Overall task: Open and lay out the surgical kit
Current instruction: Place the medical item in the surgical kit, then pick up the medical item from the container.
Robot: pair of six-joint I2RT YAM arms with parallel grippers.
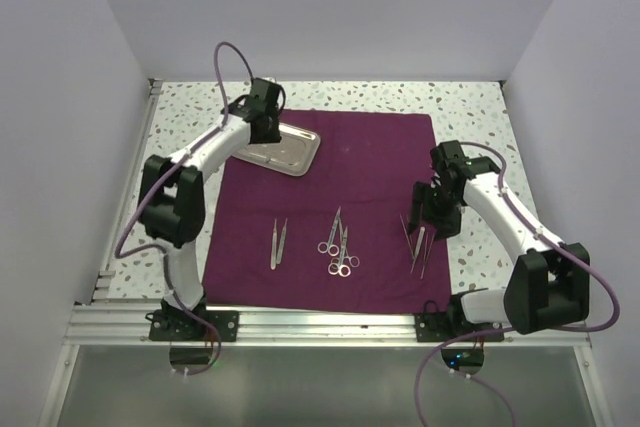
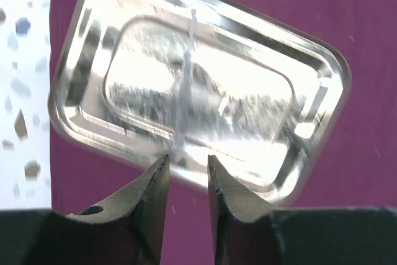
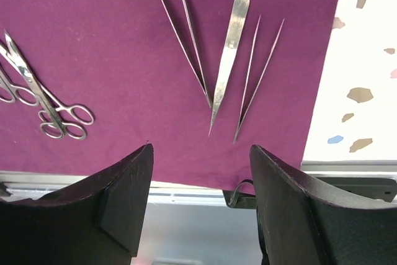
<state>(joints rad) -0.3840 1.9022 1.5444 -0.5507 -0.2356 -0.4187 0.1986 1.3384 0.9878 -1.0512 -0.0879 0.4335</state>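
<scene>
Spread wide at the bottom of its wrist view, the right gripper [image 3: 198, 172] hangs over three thin silver tweezers [image 3: 228, 48]. These lie side by side near the right edge of the large dark magenta cloth wrap [image 3: 111, 60], probably sorted by type, with silver scissors [image 3: 62, 119] at left. The left gripper [image 2: 188, 159] has its jaws almost together over the shiny rectangular steel tray [image 2: 310, 72], at the cloth's upper left. Whether they pinch the blurred pale streak between them, I cannot tell.
</scene>
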